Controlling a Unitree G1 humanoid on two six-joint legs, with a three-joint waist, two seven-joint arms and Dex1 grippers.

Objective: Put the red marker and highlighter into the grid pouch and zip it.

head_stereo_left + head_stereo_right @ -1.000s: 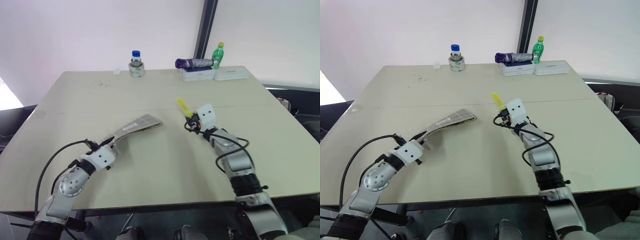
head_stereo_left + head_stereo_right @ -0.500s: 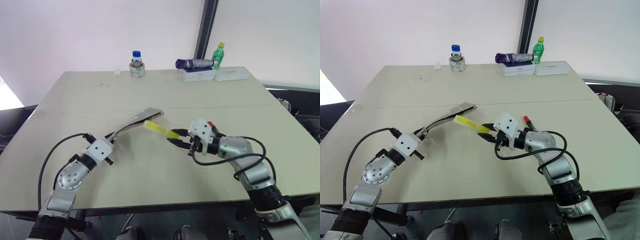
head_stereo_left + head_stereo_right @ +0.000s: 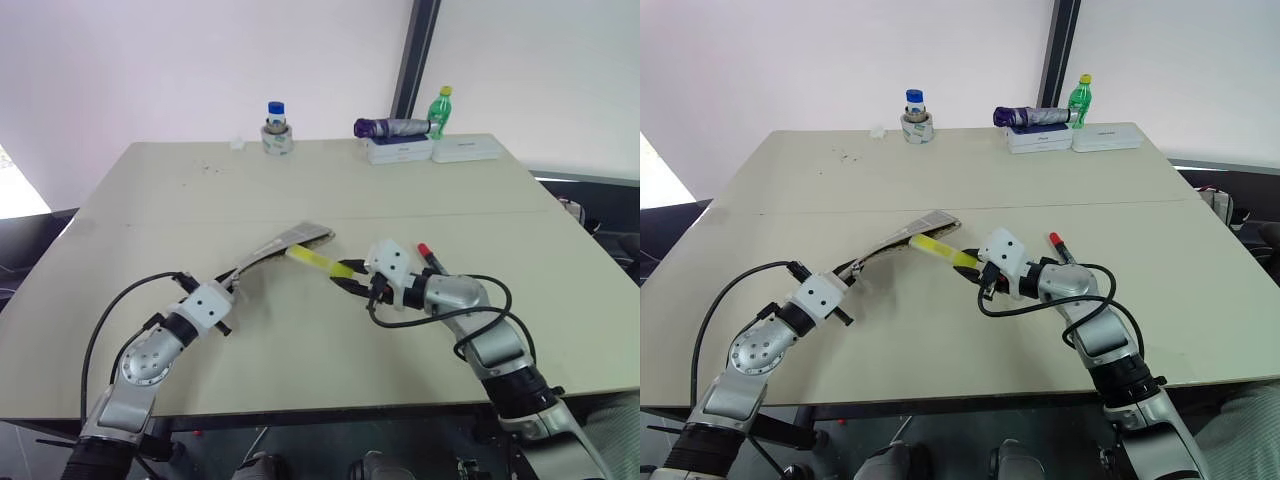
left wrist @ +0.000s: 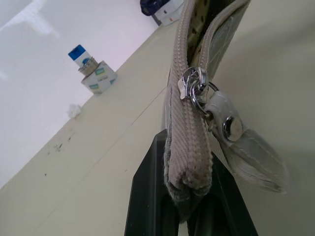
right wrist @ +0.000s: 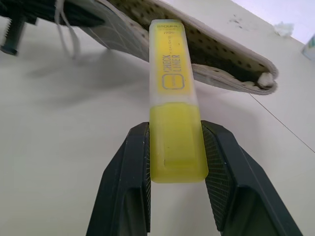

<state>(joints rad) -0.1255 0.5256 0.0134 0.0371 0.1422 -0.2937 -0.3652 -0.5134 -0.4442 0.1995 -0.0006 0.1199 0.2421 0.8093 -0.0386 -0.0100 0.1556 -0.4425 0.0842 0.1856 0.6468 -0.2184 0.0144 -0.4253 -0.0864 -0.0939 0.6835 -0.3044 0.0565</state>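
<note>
Now highlighter [image 5: 173, 108] nearer grid pouch [image 3: 285, 245] mouth

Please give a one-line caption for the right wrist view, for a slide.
Right end effector holds the yellow highlighter, its tip at the open grid pouch.

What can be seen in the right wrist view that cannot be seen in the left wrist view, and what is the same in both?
Right wrist view: the right end effector clamps the yellow highlighter, its far end at the pouch's open mouth.

Left wrist view: the left end effector pinches the zipper end of the pouch; the metal zipper pull with its pale tab hangs there, and a blue-capped bottle stands far off.

Both: the grid pouch, held open above the table.
</note>
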